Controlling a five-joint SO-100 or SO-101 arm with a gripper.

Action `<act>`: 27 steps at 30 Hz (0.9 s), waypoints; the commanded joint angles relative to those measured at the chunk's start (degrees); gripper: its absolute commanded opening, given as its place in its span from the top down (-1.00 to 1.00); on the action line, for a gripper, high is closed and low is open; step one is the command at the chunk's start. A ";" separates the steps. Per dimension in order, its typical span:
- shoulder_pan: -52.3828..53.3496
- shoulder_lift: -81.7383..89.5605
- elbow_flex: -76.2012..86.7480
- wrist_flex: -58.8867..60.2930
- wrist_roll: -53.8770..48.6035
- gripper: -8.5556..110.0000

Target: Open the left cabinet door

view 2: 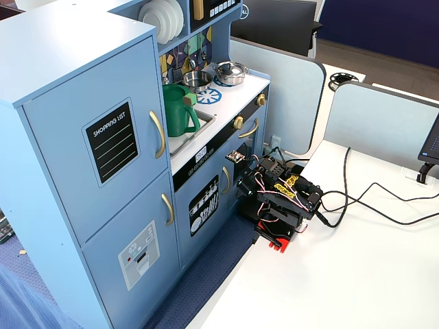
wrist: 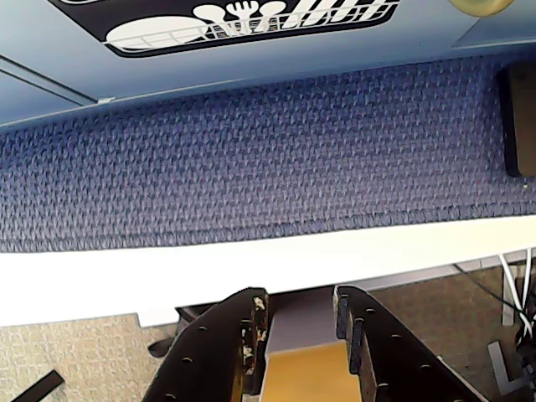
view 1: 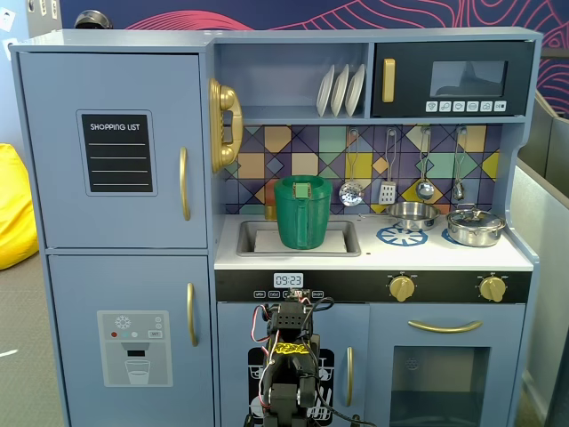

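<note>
The left cabinet door (view 1: 116, 151) is the upper blue-grey door with a black "SHOPPING LIST" panel and a curved gold handle (view 1: 184, 184). It is shut flat against the toy kitchen in both fixed views (view 2: 103, 157). My arm (view 1: 289, 356) sits folded low in front of the kitchen's bottom middle, on the white table (view 2: 343, 274), far below and right of that door. In the wrist view my gripper (wrist: 300, 295) points down over the table edge. Its jaws stand apart and hold nothing. The door does not show in the wrist view.
Below the left door is a door with a water-dispenser picture (view 1: 133, 347). A small door printed with glasses (wrist: 251, 21) stands right behind my arm. A green pitcher (view 1: 302, 213) sits in the sink. Blue carpet (wrist: 251, 151) lies between kitchen and table. Cables (view 2: 370, 199) trail across the table.
</note>
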State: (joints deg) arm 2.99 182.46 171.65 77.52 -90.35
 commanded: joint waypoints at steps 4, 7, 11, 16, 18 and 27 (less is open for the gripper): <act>-0.88 -0.35 0.09 10.20 0.79 0.86; -0.88 -0.35 0.09 10.20 0.62 0.86; -0.88 -0.35 0.09 10.20 0.44 0.86; -0.88 -0.35 0.09 8.26 -0.62 0.86; -1.49 -0.35 -0.26 4.22 -0.62 0.86; -14.94 -12.30 -22.41 -13.27 5.54 0.86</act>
State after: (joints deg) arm -6.24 174.99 162.25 69.52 -86.57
